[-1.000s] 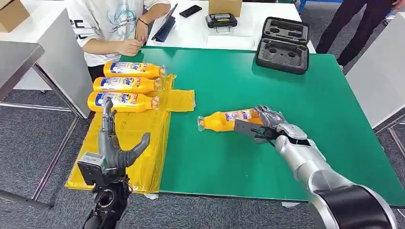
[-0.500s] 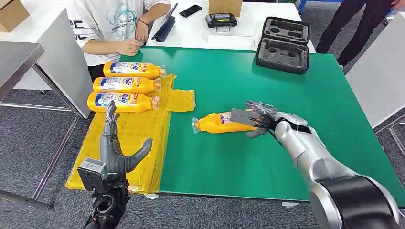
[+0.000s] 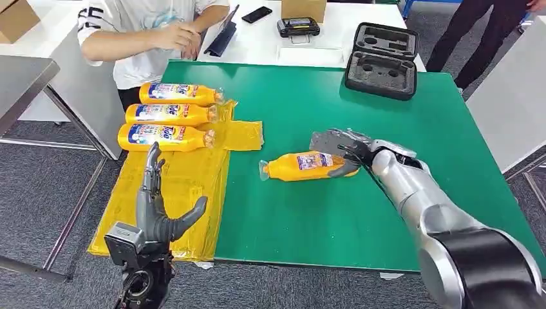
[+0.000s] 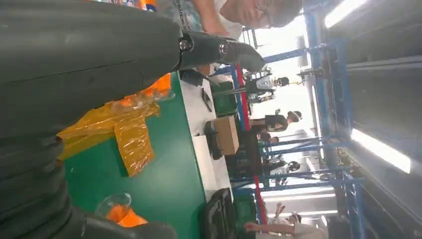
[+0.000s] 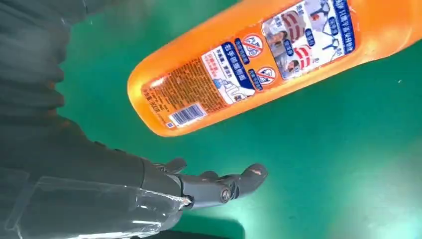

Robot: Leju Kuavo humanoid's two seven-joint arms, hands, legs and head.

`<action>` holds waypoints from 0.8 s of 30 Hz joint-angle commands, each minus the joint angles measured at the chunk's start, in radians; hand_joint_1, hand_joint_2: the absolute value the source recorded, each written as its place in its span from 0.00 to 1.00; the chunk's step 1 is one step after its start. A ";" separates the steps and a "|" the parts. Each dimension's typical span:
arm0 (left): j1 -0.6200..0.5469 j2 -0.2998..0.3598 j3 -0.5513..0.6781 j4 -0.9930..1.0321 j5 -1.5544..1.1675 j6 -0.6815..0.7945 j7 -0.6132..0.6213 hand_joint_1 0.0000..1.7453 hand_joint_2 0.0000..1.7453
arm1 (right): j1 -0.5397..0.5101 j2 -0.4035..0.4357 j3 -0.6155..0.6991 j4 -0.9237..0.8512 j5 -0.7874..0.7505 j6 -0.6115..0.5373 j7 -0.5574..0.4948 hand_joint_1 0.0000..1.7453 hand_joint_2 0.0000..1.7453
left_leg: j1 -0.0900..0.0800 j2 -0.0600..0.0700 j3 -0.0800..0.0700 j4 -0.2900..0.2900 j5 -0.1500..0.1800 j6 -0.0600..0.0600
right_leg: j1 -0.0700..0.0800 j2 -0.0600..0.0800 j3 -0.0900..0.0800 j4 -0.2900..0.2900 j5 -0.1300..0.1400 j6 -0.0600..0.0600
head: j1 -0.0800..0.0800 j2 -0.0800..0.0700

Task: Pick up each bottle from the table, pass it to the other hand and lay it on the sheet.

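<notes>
Left hand (image 3: 156, 209): nearest item, raised above the near part of the yellow sheet (image 3: 187, 187), fingers (image 3: 152, 168) straight and spread, thumb out to the side, holding nothing.

Yellow sheet: crinkled plastic draped over the left edge of the green table (image 3: 386, 129), with a flap reaching out onto the green surface.

Right hand (image 3: 340, 149): raised above the base end of an orange bottle (image 3: 306, 166). Fingers are extended over the top of the bottle and the thumb lies along its near side. In the right wrist view the bottle (image 5: 268, 59) lies flat on the green surface, label up, apart from the one finger (image 5: 224, 186) seen there; no closed grasp is visible, so the hand reads as open.

Orange bottle: on its side near the middle of the table, clear cap pointing toward the sheet, well short of it.

Three orange bottles (image 3: 166, 137): laid side by side on the far part of the sheet, caps pointing toward the table's centre.

Black foam-lined case (image 3: 381, 59): open, at the far edge of the green table.

Person (image 3: 138, 32): in a white shirt, beyond the sheet's far end, arms raised.

White table (image 3: 257, 42): behind, carrying a phone (image 3: 257, 14) and a small black device (image 3: 298, 28).
</notes>
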 commanded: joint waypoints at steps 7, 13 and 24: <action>-0.026 0.024 -0.016 0.020 0.016 -0.029 0.015 0.00 1.00 | -0.001 -0.006 0.126 0.060 0.133 -0.082 0.147 0.00 1.00 | 0.001 -0.001 0.006 -0.001 -0.002 -0.002 | 0.001 0.000 0.006 -0.001 -0.002 -0.002 | 0.000 0.000; -0.038 0.023 -0.009 0.034 0.024 -0.054 0.028 0.00 1.00 | 0.073 -0.024 0.134 0.068 0.152 -0.132 0.175 0.00 1.00 | 0.001 -0.002 0.004 -0.001 -0.001 -0.001 | 0.001 -0.002 0.004 -0.002 -0.001 -0.001 | 0.000 0.000; -0.037 0.017 0.007 0.046 0.040 -0.055 0.029 0.00 1.00 | 0.103 -0.010 0.127 0.063 0.152 -0.170 0.150 0.00 1.00 | 0.001 -0.001 0.004 -0.001 -0.001 -0.001 | 0.001 0.000 0.004 -0.001 -0.001 -0.001 | 0.000 0.000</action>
